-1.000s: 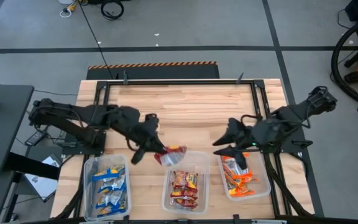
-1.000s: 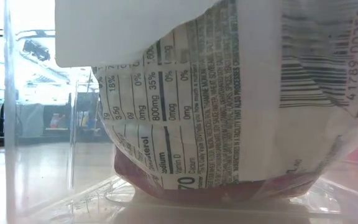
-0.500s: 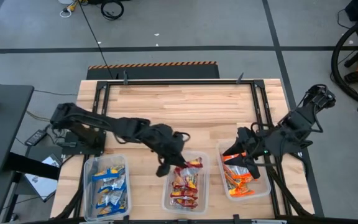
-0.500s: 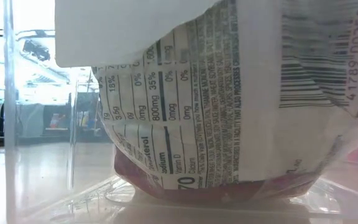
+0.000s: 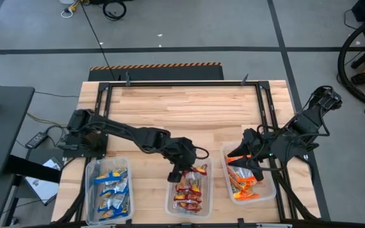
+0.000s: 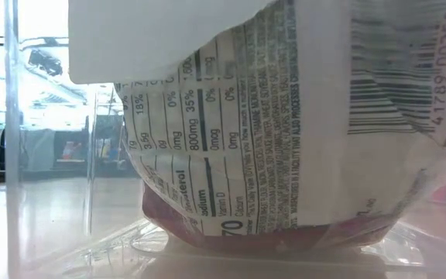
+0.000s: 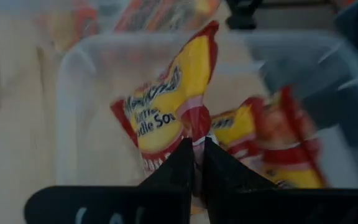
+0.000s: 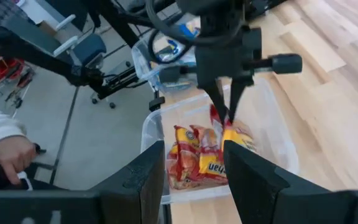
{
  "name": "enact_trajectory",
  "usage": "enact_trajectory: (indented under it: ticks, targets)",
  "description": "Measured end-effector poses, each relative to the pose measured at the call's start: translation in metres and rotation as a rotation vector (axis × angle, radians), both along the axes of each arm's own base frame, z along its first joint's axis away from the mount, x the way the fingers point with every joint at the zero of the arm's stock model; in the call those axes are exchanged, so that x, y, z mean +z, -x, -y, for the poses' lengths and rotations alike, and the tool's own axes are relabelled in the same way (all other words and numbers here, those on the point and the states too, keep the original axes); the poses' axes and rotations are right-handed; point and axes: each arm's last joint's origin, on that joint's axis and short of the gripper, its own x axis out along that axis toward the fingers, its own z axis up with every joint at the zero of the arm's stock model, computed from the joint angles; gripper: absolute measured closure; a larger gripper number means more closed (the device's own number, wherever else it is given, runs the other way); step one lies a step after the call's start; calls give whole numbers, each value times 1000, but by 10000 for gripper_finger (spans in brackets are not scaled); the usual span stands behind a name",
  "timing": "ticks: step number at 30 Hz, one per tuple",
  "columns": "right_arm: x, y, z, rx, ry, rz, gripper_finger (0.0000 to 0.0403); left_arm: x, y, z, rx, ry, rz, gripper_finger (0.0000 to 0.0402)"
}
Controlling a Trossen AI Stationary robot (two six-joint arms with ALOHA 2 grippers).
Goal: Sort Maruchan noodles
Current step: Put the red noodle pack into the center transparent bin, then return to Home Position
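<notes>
I am holding a red and yellow Maruchan packet [image 7: 178,106] by its crimped end, my left gripper [image 7: 197,163] pinched shut on that seal. On its face I can read part of "oodle Sou"; the rest is too blurred. The packet hangs upright from my fingers, its long axis running from the seal up toward the top of the left wrist frame, over the middle bin [image 5: 207,190] at lower centre of the high view, where other red packets [image 5: 187,193] lie flat.

In the low view a packet back [image 6: 285,116] fills the frame, with a nutrition panel reading "Sodium 800mg 35%" and a barcode at upper right.

My right gripper [image 8: 194,165] stands with its jaws apart and empty above the right bin [image 5: 268,190] of orange packets [image 5: 241,180]. Blue packets [image 5: 111,189] fill the left bin [image 5: 90,190].

The table [image 5: 189,107] is pale wood planking on a grey floor; a person's hand [image 8: 8,155] shows at left in the right wrist frame.
</notes>
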Motion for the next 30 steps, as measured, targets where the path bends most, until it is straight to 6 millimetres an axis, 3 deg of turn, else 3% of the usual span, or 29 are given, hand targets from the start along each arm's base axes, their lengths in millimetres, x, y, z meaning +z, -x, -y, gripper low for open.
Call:
enact_trajectory:
  ticks: [7,13,20,25,30]
  targets:
    - [0,0,1,-14,36,15,234,-28,-6,2,-62,-63,-89,377]
    - [0,-1,2,-46,64,30,234,-40,-9,-7,37,-167,-129,371]
    - [-2,-2,7,-79,146,30,234,-32,-3,-19,75,-169,-165,291]
    - [-3,-9,19,-102,217,14,234,-2,1,-20,84,-117,-133,244]
    - [-4,-20,42,-127,366,-4,234,43,14,-38,118,-102,-123,236]
